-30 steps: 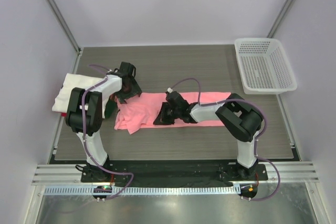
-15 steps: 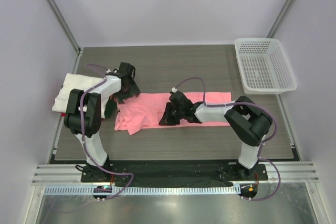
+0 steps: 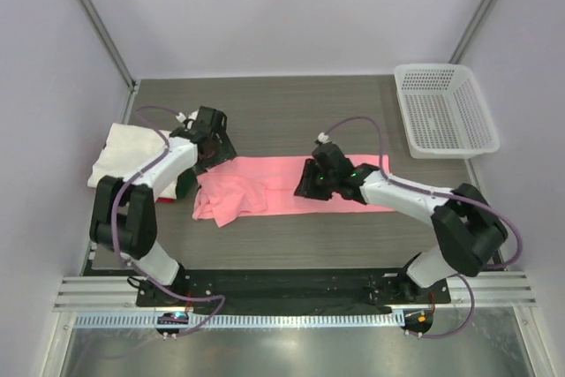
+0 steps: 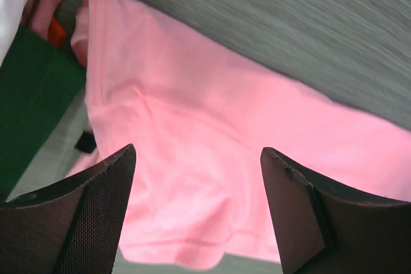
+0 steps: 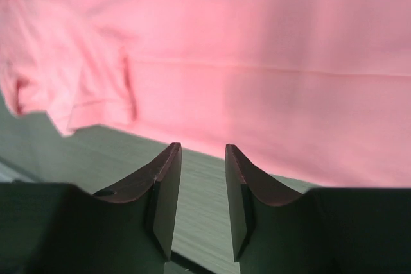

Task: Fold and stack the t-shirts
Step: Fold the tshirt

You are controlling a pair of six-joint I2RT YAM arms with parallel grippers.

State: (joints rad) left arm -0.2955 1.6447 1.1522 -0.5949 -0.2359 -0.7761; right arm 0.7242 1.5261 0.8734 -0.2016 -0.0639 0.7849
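Note:
The salmon-pink t-shirt (image 3: 256, 184) lies flat as a long band across the table's middle, its left end bunched. My left gripper (image 3: 210, 153) hovers over that left end, open wide and empty; in the left wrist view the pink cloth (image 4: 192, 126) lies below the gripper (image 4: 199, 152). My right gripper (image 3: 309, 188) is above the band, jaws narrowly apart and empty; the right wrist view shows the gripper's tips over the pink cloth by its near hem (image 5: 257, 62). The white t-shirt (image 3: 119, 149) lies at far left, with a red edge (image 3: 164, 195) beside it.
A white mesh basket (image 3: 446, 67) stands at the back right. A dark green object (image 3: 185, 184) sits between the white shirt and the pink one and also shows in the left wrist view (image 4: 32, 94). The table's near edge runs well below the pink band.
My right gripper has moved right and a little back over the pink shirt, its arm stretching out. The left arm has shifted slightly; its gripper stays over the shirt's left end.

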